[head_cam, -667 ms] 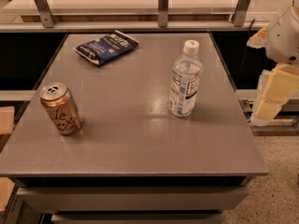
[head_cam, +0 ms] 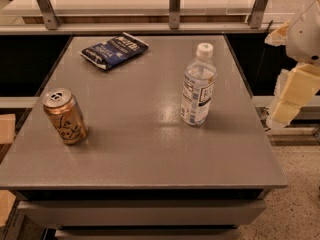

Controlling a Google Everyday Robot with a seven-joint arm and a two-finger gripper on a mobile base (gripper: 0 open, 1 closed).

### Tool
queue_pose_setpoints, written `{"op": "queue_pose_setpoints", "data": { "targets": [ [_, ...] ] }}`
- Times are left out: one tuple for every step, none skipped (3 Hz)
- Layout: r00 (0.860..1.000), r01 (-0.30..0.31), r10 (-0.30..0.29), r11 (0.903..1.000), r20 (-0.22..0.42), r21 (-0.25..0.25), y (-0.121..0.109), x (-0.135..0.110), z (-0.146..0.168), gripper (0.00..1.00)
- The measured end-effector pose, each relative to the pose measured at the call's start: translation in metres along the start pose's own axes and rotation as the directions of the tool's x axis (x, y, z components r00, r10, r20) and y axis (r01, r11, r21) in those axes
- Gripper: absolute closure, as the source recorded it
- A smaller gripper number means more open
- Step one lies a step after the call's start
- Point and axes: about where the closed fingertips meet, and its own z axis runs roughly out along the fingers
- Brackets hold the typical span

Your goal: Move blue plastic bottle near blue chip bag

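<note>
The blue plastic bottle [head_cam: 198,85] stands upright on the grey table [head_cam: 140,154], right of its middle; it is clear and bluish, with a white cap and a white-and-dark label. The blue chip bag [head_cam: 114,50] lies flat at the far left of the table, well apart from the bottle. My gripper [head_cam: 291,100], cream-coloured, hangs off the table's right edge, to the right of the bottle and not touching it. It holds nothing that I can see.
A gold-orange soda can [head_cam: 65,116] stands upright near the table's front left. A railing with metal posts [head_cam: 174,4] runs behind the table's far edge. Dark gaps lie on both sides of the table, and speckled floor [head_cam: 295,204] at the right.
</note>
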Motion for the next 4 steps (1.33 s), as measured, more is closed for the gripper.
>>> {"op": "queue_pose_setpoints", "data": {
  "targets": [
    [0.998,-0.024,0.023,0.9995,0.053,0.019,-0.008,-0.004,-0.002,0.0],
    [0.993,-0.058,0.055,0.998,0.105,0.026,-0.012,-0.004,-0.004,0.0],
    [0.982,-0.097,0.091,0.9948,0.165,0.031,0.001,-0.005,-0.007,0.0],
    [0.958,-0.139,0.136,0.9903,0.253,-0.003,0.023,-0.004,0.003,0.0]
  ]
}}
